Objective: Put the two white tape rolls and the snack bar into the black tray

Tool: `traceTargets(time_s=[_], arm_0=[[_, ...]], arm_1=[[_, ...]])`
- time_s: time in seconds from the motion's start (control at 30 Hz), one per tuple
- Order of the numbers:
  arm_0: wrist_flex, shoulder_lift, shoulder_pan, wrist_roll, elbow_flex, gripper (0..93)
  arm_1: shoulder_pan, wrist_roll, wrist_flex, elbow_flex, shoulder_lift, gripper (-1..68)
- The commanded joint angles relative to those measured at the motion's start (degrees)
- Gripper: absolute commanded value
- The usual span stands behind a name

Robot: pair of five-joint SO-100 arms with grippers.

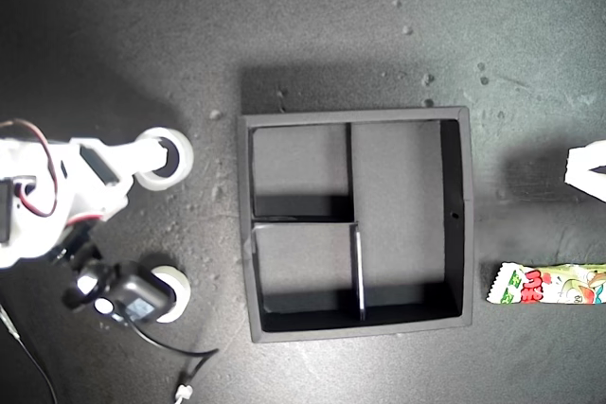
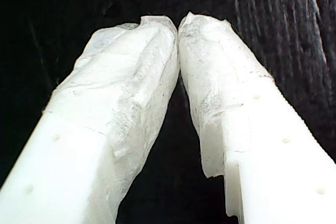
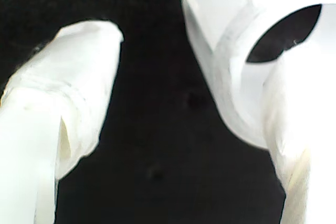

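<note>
The second wrist view alone shows my second claw (image 3: 194, 77) spread, one finger threaded through a white ring-shaped tape roll (image 1: 166, 158) at the exterior view's left. A second white roll (image 1: 170, 292) lies below it. My first claw (image 2: 178, 24) is pressed together. The one green-and-white wrapped snack bar (image 1: 547, 285) lies lengthwise left-to-right, right of the square black tray (image 1: 454, 224) on the dark counter (image 1: 331, 26).
</note>
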Motion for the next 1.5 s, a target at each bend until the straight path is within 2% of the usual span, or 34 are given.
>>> traceTargets(time_s=[0.0,0.13,0.2,0.3,0.37,0.47,0.53,0.73,0.8,0.87,1.0,1.07,1.23,1.33,1.4,1.47], arm_0=[[-1.2,-3.3,-0.3,-0.1,-3.3,20.0],[-1.8,-8.0,-2.0,-0.2,-5.3,14.4],[-1.7,-9.3,-3.8,0.0,-6.0,7.4],[0.3,-7.6,-6.2,0.5,-6.7,0.1],[3.2,-4.3,-7.4,1.1,-8.5,0.1],[8.8,0.9,-8.8,2.9,-13.9,0.0],[12.7,2.4,-9.2,4.4,-19.7,0.0],[20.5,-6.0,-7.3,8.3,-41.2,0.0],[22.1,-11.9,-6.0,9.3,-48.8,0.1],[23.6,-17.6,-4.6,10.2,-55.7,0.2],[27.9,-27.9,-2.5,10.5,-68.1,0.3],[28.7,-32.1,-1.9,10.6,-72.1,0.5],[31.8,-44.2,-2.1,11.4,-84.3,0.5],[39.6,-57.1,-2.7,11.5,-100.4,0.6],[48.3,-70.3,-2.9,11.0,-120.9,0.7],[48.5,-74.4,-3.5,10.6,-124.3,0.8]], arm_1=[[1.4,11.3,-0.1,0.7,0.3,-0.1],[3.4,12.8,-4.1,0.7,0.3,-0.1],[5.4,4.4,-6.2,0.7,0.3,-0.1],[4.5,-16.8,-11.3,0.6,0.3,0.8],[2.0,-29.4,-13.3,-0.5,0.3,5.1],[-0.2,-41.4,-14.7,-4.8,0.3,18.3],[-0.8,-47.3,-13.9,-9.7,0.2,23.6],[-4.3,-57.9,-12.7,-24.2,-4.0,29.3],[-6.1,-59.6,-12.7,-31.8,-13.3,29.6],[-8.0,-60.1,-8.7,-44.6,-27.9,29.8],[-10.9,-47.9,9.1,-73.0,-54.8,28.4],[-14.4,-39.6,14.0,-80.2,-62.1,28.3],[-23.7,-15.2,13.9,-78.0,-66.2,25.0],[-28.3,-0.3,13.5,-71.8,-66.2,25.3],[-31.1,6.8,12.7,-68.6,-66.2,25.5],[-33.7,12.3,12.7,-66.8,-66.2,25.6]])
